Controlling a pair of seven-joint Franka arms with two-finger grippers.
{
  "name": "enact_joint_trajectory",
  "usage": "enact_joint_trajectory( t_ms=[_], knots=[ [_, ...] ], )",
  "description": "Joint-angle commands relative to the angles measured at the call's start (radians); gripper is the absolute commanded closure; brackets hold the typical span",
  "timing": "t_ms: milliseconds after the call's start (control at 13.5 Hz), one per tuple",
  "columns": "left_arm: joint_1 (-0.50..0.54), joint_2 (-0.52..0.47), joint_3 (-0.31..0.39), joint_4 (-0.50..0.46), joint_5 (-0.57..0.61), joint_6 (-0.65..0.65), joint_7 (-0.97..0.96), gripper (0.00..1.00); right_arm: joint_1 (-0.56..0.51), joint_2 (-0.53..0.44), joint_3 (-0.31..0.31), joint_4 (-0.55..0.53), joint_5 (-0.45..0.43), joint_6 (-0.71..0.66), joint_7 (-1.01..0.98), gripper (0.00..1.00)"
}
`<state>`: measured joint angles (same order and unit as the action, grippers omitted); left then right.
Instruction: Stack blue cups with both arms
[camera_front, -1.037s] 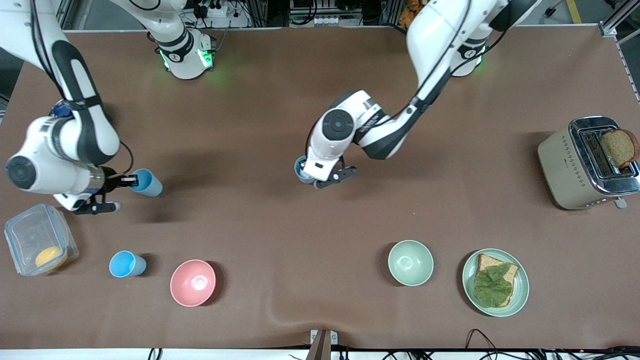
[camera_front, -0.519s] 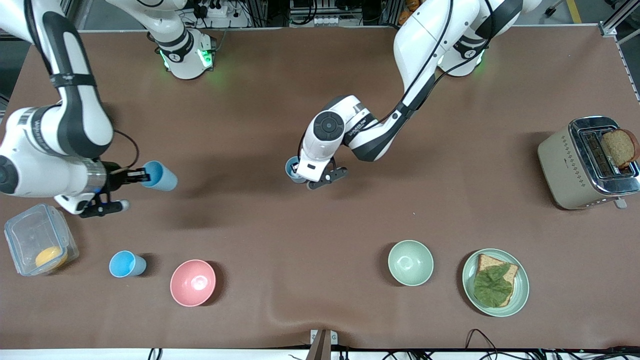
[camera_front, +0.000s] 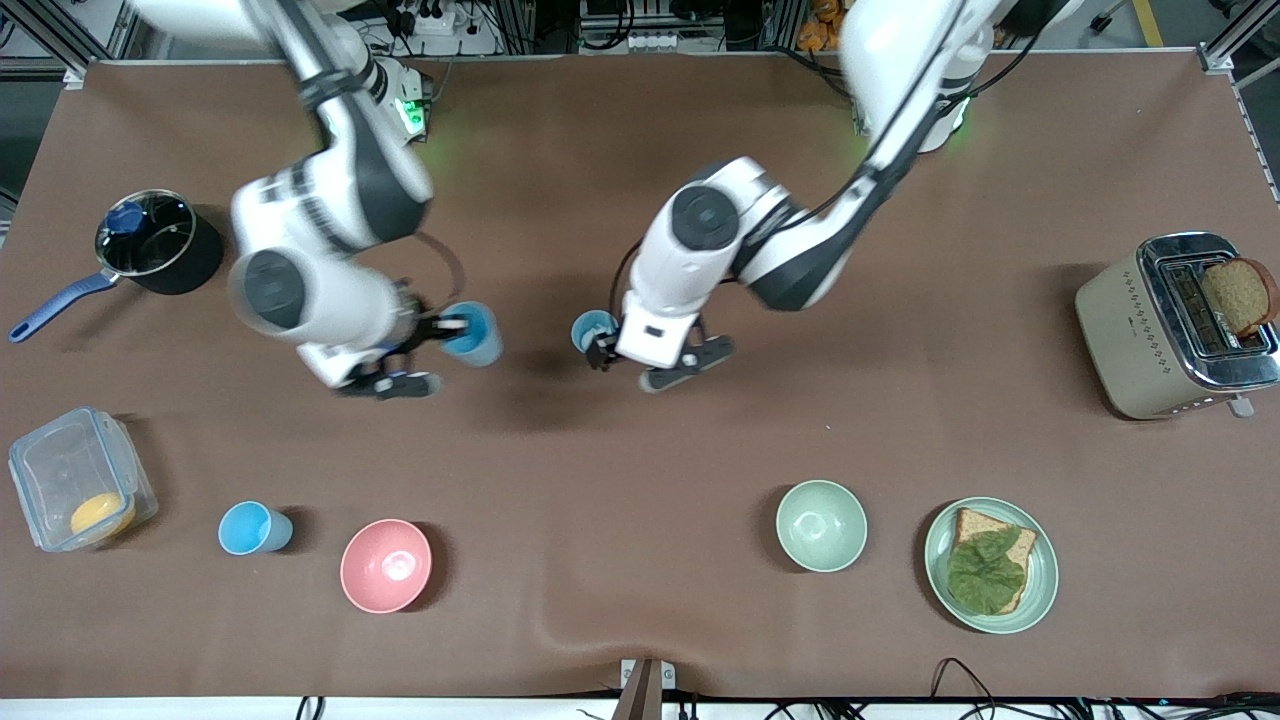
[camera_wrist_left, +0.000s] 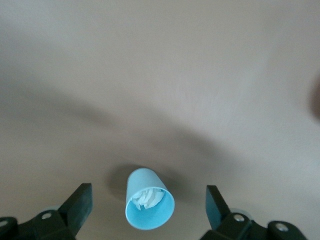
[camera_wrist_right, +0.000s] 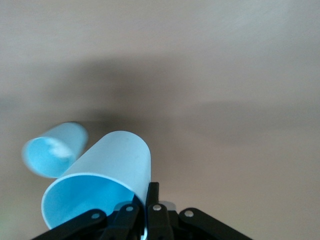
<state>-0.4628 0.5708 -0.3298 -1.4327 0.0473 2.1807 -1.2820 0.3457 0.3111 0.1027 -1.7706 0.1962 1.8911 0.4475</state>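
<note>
Your right gripper (camera_front: 450, 326) is pinched shut on the rim of the sky blue plastic cup (camera_front: 473, 333). It holds the cup tilted, with its mouth up, over the upper middle of the front view. The duller grey-blue plastic cup (camera_front: 592, 330) stands just beside it on the brown tabletop (camera_front: 600, 560), mouth up. Your left gripper (camera_front: 655, 362) hangs over that spot, spread wide, and holds nothing.

To do this step well, I think you should turn the sky blue cup so its bottom points straight down. Line it up right over the standing cup, then lower it slowly and straight. You could use the left gripper to steady the standing cup so it does not tip.

The left wrist view looks down into the standing cup and shows a small white crumpled bit (camera_wrist_left: 148, 198) inside. The front view also shows a whitish bit there. The right wrist view shows how the gripper bites the cup's wall
</note>
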Motion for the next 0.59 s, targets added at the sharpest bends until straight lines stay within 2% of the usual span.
enact_joint_trajectory(
  t_ms=[0, 296, 519],
  knots=[
    [0.105, -0.138, -0.002, -0.043, 0.022, -0.126, 0.089, 0.0, 0.084, 0.012, -0.015, -0.003, 0.046, 0.071, 0.147, 1.0],
    [0.277, -0.23, -0.002, -0.045, 0.02, -0.298, 0.41, 0.0, 0.199, 0.068, -0.017, -0.001, 0.045, 0.172, 0.296, 1.0],
    [0.424, -0.279, -0.003, -0.069, 0.02, -0.369, 0.69, 0.0, 0.242, 0.101, -0.017, -0.001, 0.043, 0.229, 0.326, 1.0]
  ],
)
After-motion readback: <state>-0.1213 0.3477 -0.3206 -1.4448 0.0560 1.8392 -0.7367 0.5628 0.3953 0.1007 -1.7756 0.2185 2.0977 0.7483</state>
